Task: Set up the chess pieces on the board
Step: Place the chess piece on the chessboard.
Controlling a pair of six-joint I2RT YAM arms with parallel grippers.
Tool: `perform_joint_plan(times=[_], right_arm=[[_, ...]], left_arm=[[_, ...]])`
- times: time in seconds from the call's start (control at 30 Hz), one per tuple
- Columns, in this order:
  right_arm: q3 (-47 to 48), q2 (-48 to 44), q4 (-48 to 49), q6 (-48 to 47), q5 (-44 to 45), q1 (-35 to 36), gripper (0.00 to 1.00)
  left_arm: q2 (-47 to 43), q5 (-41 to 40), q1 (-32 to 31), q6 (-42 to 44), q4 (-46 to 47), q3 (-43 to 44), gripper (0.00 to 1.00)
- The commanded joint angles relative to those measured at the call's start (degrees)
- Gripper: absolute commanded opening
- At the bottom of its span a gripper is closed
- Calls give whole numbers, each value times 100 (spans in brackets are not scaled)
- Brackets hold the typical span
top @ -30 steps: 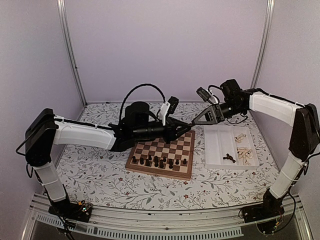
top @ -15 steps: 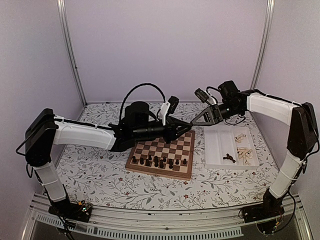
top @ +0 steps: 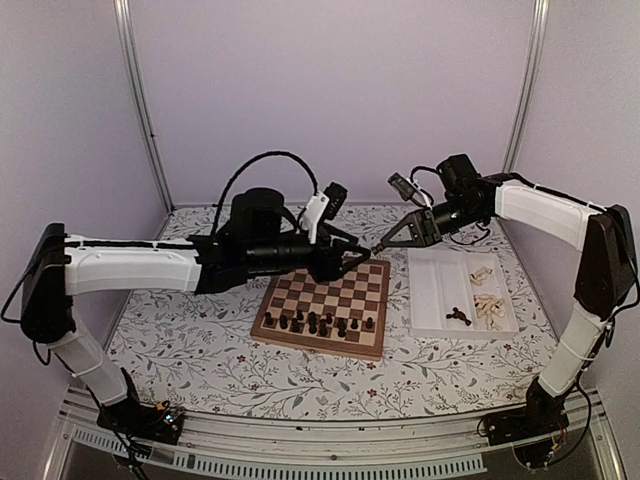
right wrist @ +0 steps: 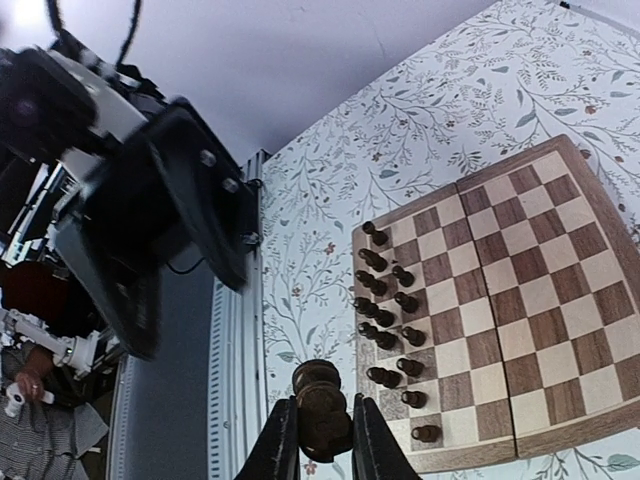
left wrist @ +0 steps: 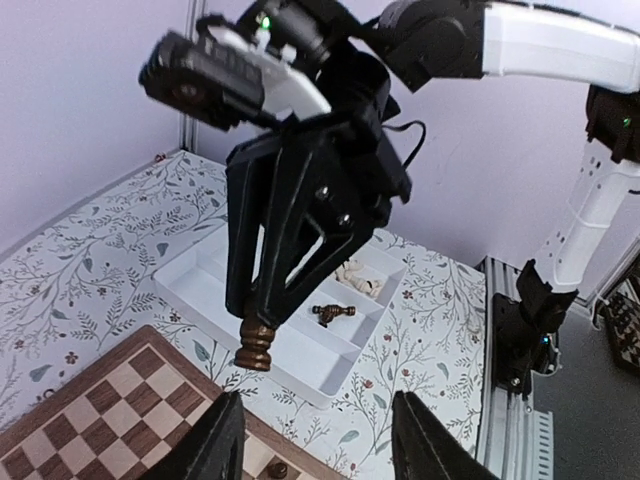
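Over the table (top: 200, 360), near the far right corner of the board (top: 340, 288), the two arms meet tip to tip. The right gripper (top: 379, 246) is clamped on a dark chess piece (left wrist: 255, 346). Its two black fingers pinch the top of the piece, and the rounded base hangs free below them, clear of the surface. In the right wrist view the same piece sits squeezed between the fingertips (right wrist: 281, 440). The left gripper (top: 361, 262) hovers just beside it with its jaws parted and nothing between them. Its fingers (left wrist: 222, 440) stand on either side of the view, apart from the held piece. The board lies flat in the middle of the table, its fold seam running from side to side. A group of dark pieces (top: 315, 322) stands upright in two loose rows along its near edge. Just right of the board, toward the table's right edge, sits a white compartment tray (top: 428, 300). Cream pieces (top: 488, 305) are heaped in its right-hand compartment, and a couple of dark pieces lie together near the tray's near end.
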Motion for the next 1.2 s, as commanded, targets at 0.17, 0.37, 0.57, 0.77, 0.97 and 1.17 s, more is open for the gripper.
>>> perform_joint_plan(times=[0.17,0.37,0.57,0.77,0.97,1.17], right_arm=[[256,-117,-294,-1268,2953,1013,11],[27,272,-381,-1709,4251,1918,11],[-383,454,-268,-2073,5179,2502,11],[-384,721,-225,-2144,5443,2674,11],[-358,879,-218,-2151,5518,2758,11],[-328,956,-254,-2151,5505,2839,12]], left_arm=[[-1338,-801,1055,616,-2158,699,58],[-1352,-1099,2175,421,-1500,-11,60],[-1551,-1089,2662,540,-1320,-564,58],[-1664,-985,2680,531,-1311,-562,59],[-1595,-829,2674,482,-1318,-534,58],[-1596,-830,2679,468,-1323,-538,58]])
